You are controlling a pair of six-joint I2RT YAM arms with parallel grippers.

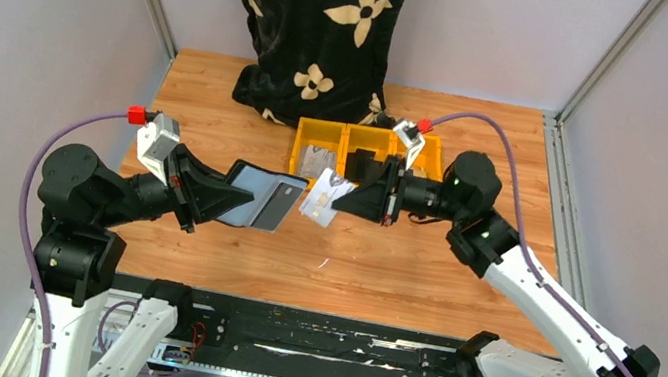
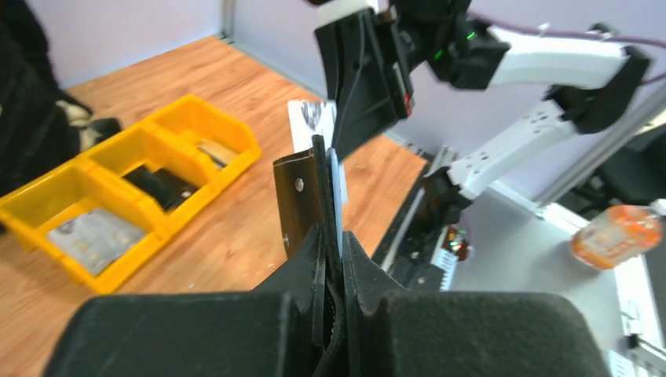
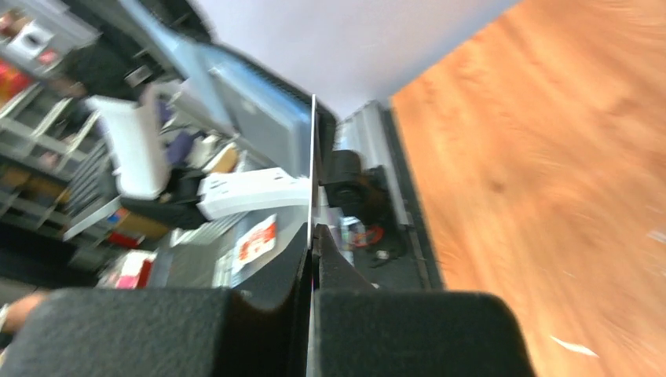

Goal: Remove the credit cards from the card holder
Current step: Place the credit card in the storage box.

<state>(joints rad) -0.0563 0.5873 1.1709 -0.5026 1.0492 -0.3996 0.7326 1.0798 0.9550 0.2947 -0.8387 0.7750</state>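
My left gripper [image 1: 246, 197] is shut on the black card holder [image 1: 263, 200] and holds it open above the table, its grey-blue inside facing up. In the left wrist view the holder [image 2: 301, 196] stands edge-on between my shut fingers [image 2: 334, 239]. My right gripper [image 1: 344, 200] is shut on a white credit card [image 1: 322, 201], held in the air just right of the holder and apart from it. In the right wrist view the card [image 3: 312, 157] is edge-on between my jaws [image 3: 314, 232]. Another card [image 1: 318, 161] lies in the left yellow bin.
Three joined yellow bins [image 1: 303, 150] stand behind the grippers, also seen in the left wrist view [image 2: 203, 118]; the middle one holds a small black slab [image 1: 361, 165]. A black flower-patterned cloth bag [image 1: 315, 24] stands at the back. Metal frame posts flank the table.
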